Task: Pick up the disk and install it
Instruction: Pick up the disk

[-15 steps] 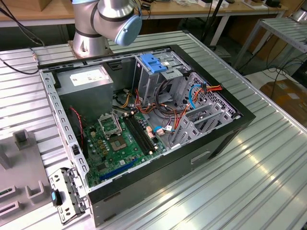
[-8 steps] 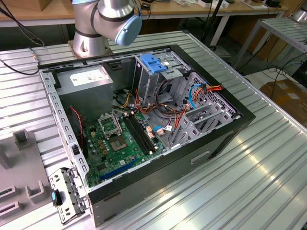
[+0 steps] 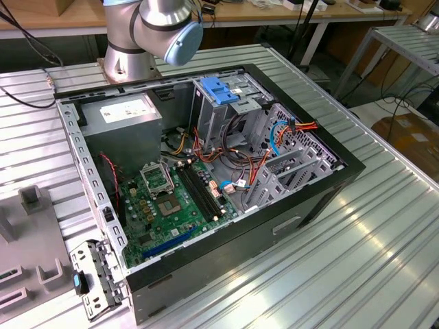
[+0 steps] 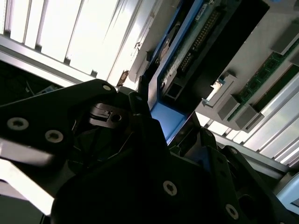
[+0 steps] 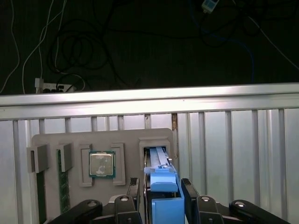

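The disk stands on edge between my fingers in the first wrist view, its blue side rail facing the camera. My gripper is still part open around it, one dark finger on each side. It still stands in its holder in the grey parts tray. In the second wrist view the disk shows its dark body, green circuit board and blue rail, between my open fingers. The open computer case lies on the table in the exterior view, with a metal drive cage inside.
A processor and memory sticks rest in the grey tray. The tray lies at the exterior view's left, beside the case. A blue bracket tops the drive cage, next to a grey power supply. The arm's base stands behind the case.
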`<state>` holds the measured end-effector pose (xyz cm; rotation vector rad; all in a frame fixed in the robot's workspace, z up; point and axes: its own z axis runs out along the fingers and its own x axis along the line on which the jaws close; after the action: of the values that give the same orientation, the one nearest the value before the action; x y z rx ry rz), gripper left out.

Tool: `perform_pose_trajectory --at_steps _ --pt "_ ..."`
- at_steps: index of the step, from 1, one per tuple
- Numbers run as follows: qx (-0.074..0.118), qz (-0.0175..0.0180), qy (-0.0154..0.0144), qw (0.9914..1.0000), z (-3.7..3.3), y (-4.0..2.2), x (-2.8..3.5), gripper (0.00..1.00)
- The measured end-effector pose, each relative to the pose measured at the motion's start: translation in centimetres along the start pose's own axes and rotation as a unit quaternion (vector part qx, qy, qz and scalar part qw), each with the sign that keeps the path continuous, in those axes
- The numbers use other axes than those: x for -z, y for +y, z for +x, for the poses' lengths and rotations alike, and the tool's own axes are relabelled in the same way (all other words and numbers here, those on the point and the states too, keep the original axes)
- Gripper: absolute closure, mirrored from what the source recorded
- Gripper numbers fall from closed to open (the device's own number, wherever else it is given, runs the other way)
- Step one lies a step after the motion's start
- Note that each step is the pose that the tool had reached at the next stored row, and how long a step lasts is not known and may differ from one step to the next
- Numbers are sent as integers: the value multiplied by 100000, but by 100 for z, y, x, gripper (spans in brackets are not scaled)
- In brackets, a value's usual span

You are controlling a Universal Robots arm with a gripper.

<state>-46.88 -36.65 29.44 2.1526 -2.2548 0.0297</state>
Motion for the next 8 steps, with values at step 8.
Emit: perform_pose_trajectory --at_steps 8 --pt "-3 0 0 100000 0 0 -1 60"
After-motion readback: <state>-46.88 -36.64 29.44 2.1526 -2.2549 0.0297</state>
